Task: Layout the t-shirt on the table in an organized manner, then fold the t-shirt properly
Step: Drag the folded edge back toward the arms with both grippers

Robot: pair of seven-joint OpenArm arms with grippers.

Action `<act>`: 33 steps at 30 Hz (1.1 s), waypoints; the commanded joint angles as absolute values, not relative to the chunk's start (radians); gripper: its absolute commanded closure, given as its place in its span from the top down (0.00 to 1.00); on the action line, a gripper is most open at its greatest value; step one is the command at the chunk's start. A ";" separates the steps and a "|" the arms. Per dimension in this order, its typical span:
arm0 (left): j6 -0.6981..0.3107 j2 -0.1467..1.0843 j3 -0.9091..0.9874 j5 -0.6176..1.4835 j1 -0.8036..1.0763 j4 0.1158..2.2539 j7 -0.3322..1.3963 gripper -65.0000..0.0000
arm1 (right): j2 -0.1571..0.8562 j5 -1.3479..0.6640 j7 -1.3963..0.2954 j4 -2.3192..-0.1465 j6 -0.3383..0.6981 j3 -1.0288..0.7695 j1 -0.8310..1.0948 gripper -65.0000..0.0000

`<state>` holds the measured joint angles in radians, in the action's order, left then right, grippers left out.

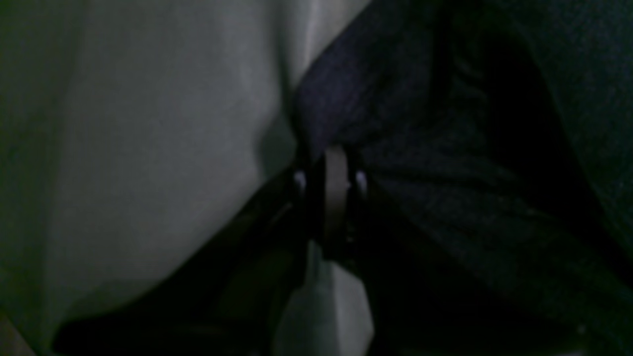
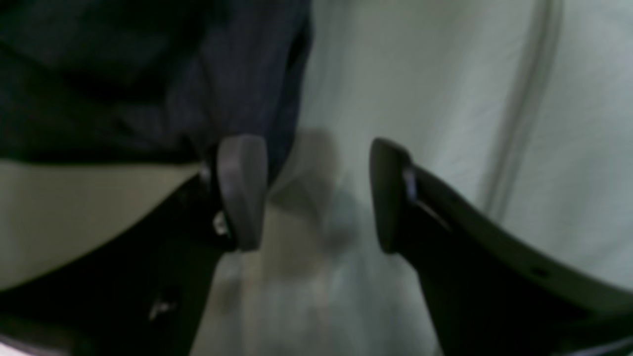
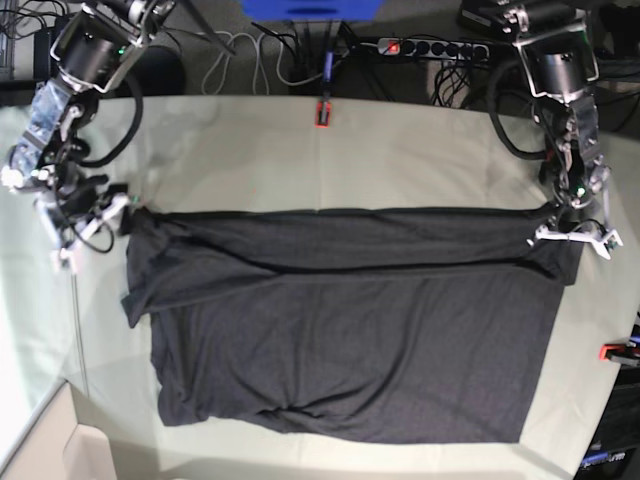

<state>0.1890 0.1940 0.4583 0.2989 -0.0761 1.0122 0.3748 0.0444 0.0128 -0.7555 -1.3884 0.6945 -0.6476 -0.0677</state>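
Observation:
The black t-shirt (image 3: pixel 350 340) lies spread across the pale grey-green table (image 3: pixel 400 160), with its far part folded over into a long band. At the band's right end my left gripper (image 3: pixel 566 232) is down on the cloth. In the left wrist view its fingers (image 1: pixel 329 158) are shut on the t-shirt's (image 1: pixel 445 198) edge, with the table (image 1: pixel 148 148) beside it. My right gripper (image 3: pixel 112 212) is at the band's left end. It stands open (image 2: pixel 316 193) over the table (image 2: pixel 420 74), one finger (image 2: pixel 242 193) against the t-shirt's (image 2: pixel 123 74) edge, nothing between the jaws.
A red clamp (image 3: pixel 322 113) sits at the table's far edge and another (image 3: pixel 612 351) at the right edge. Cables and a power strip (image 3: pixel 430 47) lie behind the table. A pale box (image 3: pixel 60 450) is at the near left corner.

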 commanded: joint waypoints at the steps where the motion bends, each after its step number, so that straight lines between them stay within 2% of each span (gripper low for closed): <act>1: 0.193 0.203 0.460 0.300 -0.084 1.017 0.392 0.00 | 0.035 -0.007 -0.734 -1.431 0.698 -0.647 -0.074 0.52; 5: 0.193 0.202 0.460 0.305 -0.081 1.021 0.394 0.00 | 0.018 -0.007 -0.739 -1.478 0.698 -0.636 -0.071 0.52; 13: 0.193 0.203 0.460 0.300 -0.070 1.024 0.395 0.00 | 0.008 -0.007 -0.728 -1.345 0.698 -0.587 -0.079 0.52; 20: 0.193 0.203 0.460 0.300 -0.061 1.026 0.395 0.00 | 0.008 -0.005 -0.664 -1.340 0.698 -0.587 -0.071 0.50; 23: 0.193 0.203 0.460 0.300 -0.061 1.026 0.395 0.00 | 0.008 -0.005 -0.661 -1.340 0.698 -0.587 -0.056 0.37; 27: 0.193 0.203 0.460 0.298 -0.059 1.026 0.395 0.00 | 0.010 -0.005 -0.664 -1.340 0.698 -0.572 -0.044 0.01; 33: 0.193 0.205 0.460 0.298 -0.021 1.087 0.397 0.00 | 0.015 -0.007 -0.667 -1.443 0.698 -0.576 0.027 0.00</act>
